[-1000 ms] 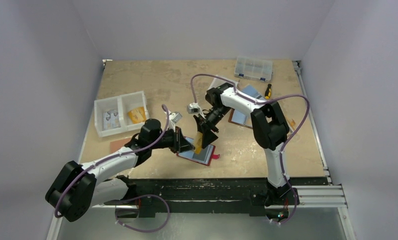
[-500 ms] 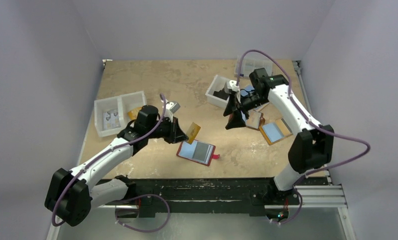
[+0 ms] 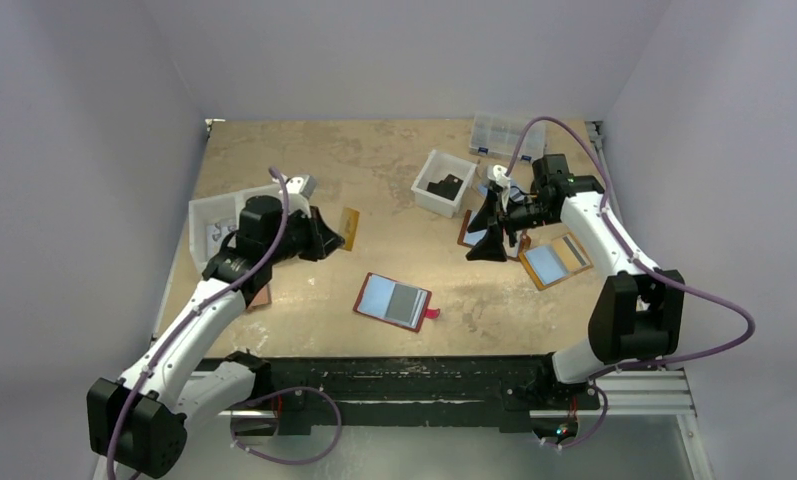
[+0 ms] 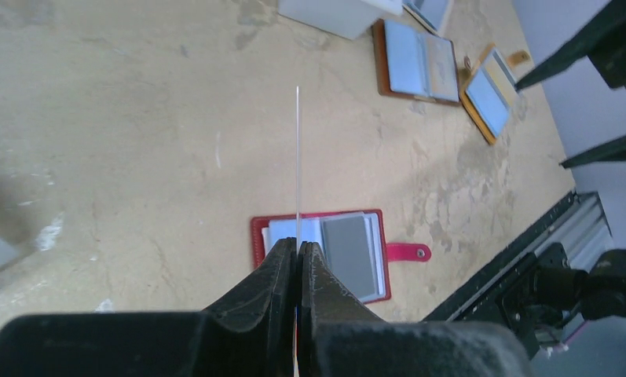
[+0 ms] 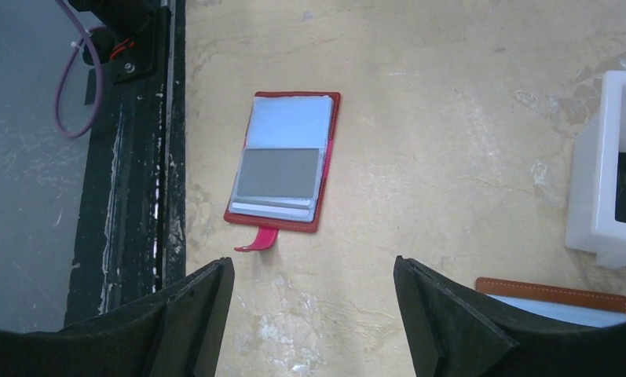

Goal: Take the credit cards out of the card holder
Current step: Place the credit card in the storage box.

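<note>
The bench (image 3: 374,170) carries the dark red card holder (image 3: 392,301) open by its near edge, a light blue card (image 3: 379,293) and a grey card (image 3: 407,303) in its sleeves. Right of it, farther back, the right claw (image 3: 486,243) hangs wide. The left claw (image 3: 326,235), far left, pinches an orange card (image 3: 349,228).

I see a table (image 3: 374,170) boxed into a small booth, its top a tan, mottled board scuffed with pale patches and darker stains. Plain lavender-grey panels close it in: a left wall (image 3: 74,150), a back wall (image 3: 404,60) and a right wall (image 3: 734,150), all bare and without windows. Along the near edge runs a black strip (image 3: 424,372) with a silvery slotted metal rail (image 3: 639,388) at its right end and a dull grey surface (image 3: 434,455) below, and the light is soft and even, throwing only faint shadows.
</note>
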